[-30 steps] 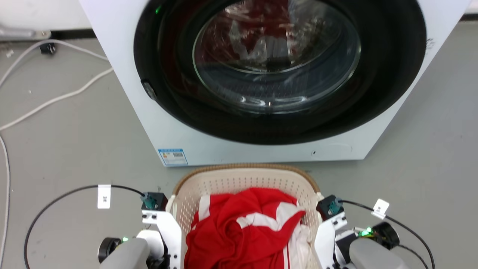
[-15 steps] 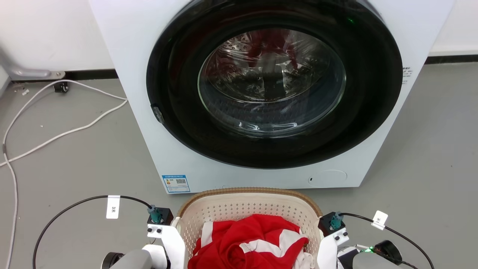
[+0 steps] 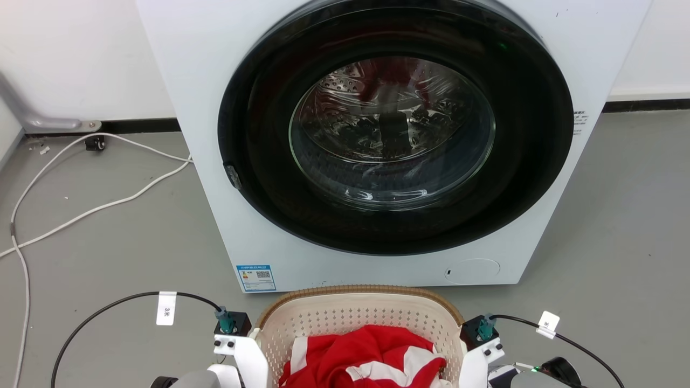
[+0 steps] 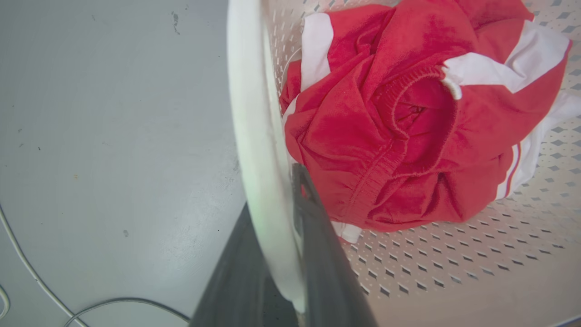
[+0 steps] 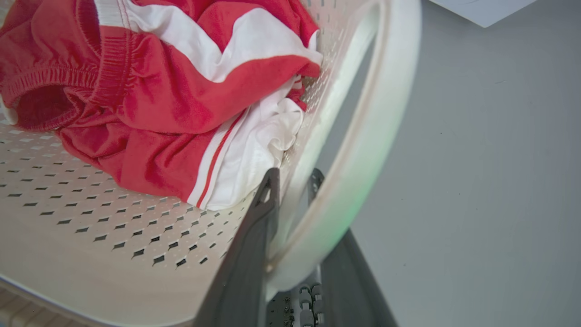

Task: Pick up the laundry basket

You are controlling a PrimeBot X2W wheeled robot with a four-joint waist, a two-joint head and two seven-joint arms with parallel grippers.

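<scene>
The laundry basket (image 3: 358, 291), cream perforated plastic with a brown woven-look rim, sits at the bottom middle of the head view, just in front of the washing machine. A crumpled red and white garment (image 3: 372, 361) lies in it. My left gripper (image 4: 272, 190) is shut on the basket's white left handle (image 4: 254, 113), one dark finger inside and one outside. My right gripper (image 5: 294, 175) is shut the same way on the white right handle (image 5: 376, 113). In the head view my wrist brackets (image 3: 237, 345) flank the basket on both sides.
A white front-loading washing machine (image 3: 215, 108) with a closed round glass door (image 3: 393, 129) stands directly ahead. White cables (image 3: 108, 202) trail over the grey floor at the left. Black cables (image 3: 108, 307) loop from both wrists. A white wall runs behind.
The whole head picture has slid downward, so the camera has moved. Basket and wrists now sit lower in that view. Both wrists keep their places at the basket's sides.
</scene>
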